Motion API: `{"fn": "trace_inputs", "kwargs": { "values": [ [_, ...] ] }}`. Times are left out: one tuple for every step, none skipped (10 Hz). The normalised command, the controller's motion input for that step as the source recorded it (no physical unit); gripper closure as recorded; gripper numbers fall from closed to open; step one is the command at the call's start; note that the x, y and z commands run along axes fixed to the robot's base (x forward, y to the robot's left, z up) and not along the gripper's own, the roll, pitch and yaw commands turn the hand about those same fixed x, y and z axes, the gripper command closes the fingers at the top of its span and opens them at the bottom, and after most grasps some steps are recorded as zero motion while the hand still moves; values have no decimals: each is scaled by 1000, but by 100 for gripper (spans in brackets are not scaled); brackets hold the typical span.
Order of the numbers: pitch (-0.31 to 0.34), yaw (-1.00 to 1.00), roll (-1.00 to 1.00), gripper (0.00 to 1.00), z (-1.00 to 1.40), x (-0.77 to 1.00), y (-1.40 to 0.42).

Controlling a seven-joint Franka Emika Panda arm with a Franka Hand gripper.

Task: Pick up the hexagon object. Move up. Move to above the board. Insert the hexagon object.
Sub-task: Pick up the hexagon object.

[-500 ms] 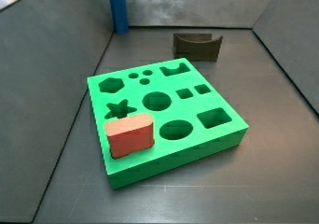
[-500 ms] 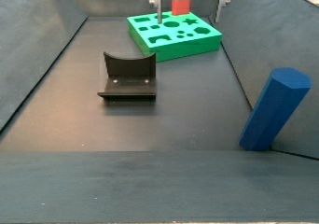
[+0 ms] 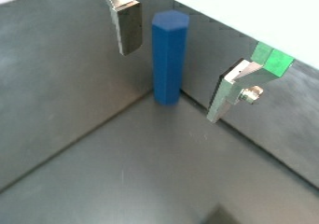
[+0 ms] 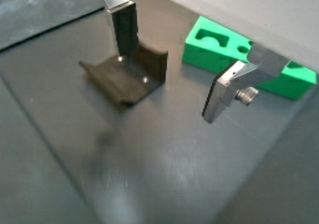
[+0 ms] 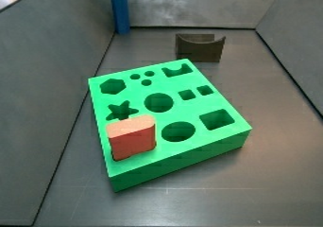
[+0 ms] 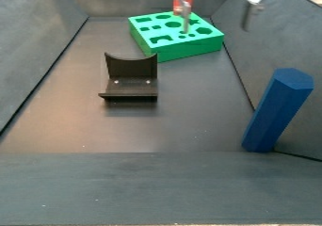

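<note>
The hexagon object [image 3: 169, 55] is a tall blue peg standing upright on the floor against a wall corner; it also shows in both side views [image 6: 277, 109] [image 5: 120, 8]. My gripper [image 3: 170, 83] is open and empty, well above the floor. In a wrist view the peg appears between the silver fingers [image 3: 125, 27], untouched. In a side view the gripper [image 6: 220, 4] hangs near the green board [image 6: 201, 43], far from the peg. The board [image 5: 233, 131] lies flat, its hexagon hole empty.
A red rounded block [image 5: 130, 139] stands in a hole at one corner of the board. A dark olive arch piece [image 6: 128, 76] [image 4: 125, 74] lies on the floor between board and peg. Grey walls enclose the floor on all sides.
My gripper has moved sideways toward the wall where the peg stands. It stays open. The peg, board and arch have not moved.
</note>
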Motion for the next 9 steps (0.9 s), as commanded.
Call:
{"fn": "trace_inputs", "kwargs": {
  "values": [
    [0, 0, 0, 0, 0, -851, 543],
    [0, 31, 0, 0, -34, -814, 571],
    [-1, 9, 9, 0, -40, -889, 514],
    [-7, 11, 36, 0, -71, -903, 449],
    [-4, 186, 27, 0, -151, -669, 440],
    [-56, 443, 30, 0, -260, -420, 271],
    [-59, 594, 30, 0, -274, -371, 257],
    [-40, 711, 13, 0, -300, -211, 277],
    [0, 823, 11, 0, -254, -69, 337]
  ]
}}
